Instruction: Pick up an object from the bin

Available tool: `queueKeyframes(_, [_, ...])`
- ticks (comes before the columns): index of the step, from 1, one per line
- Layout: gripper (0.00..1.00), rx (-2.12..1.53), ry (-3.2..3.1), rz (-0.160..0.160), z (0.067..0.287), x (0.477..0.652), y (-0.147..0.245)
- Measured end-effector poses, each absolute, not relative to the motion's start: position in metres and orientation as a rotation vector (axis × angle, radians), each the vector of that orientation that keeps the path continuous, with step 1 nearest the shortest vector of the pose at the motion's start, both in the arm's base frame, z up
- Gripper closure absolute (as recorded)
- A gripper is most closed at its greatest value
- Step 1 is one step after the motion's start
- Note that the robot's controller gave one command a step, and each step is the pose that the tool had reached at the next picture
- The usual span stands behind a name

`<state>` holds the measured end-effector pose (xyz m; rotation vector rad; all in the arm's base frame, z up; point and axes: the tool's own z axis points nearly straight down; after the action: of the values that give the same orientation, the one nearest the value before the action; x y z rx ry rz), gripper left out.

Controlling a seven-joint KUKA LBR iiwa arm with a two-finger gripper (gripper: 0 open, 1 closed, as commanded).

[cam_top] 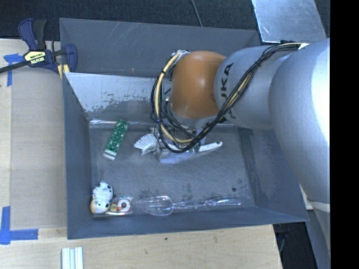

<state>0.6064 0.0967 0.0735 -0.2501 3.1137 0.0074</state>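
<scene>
The white ribbed plastic piece (147, 144) and the pale flat plastic piece (178, 157) lie toward the back of the grey metal bin (76, 167). Your gripper (171, 140) sits low just over them, under the orange wrist cover (193, 86). You cannot tell whether it is spread or pressed together. This looks like the grasping step. Next you need a firm pinch on one piece and a straight lift.

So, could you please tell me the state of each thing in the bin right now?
Green strip: lying flat, apart from the rest.
White ribbed piece: lying by the orange-covered wrist.
Clear spoon: lying along the view's lower wall.
White toy: resting in the lower-left corner.
</scene>
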Motion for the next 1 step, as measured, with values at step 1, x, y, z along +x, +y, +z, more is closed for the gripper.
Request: queueKeyframes(1, [1.0, -0.249, 3.112, 0.008, 0.0788, 0.6062, 0.0965])
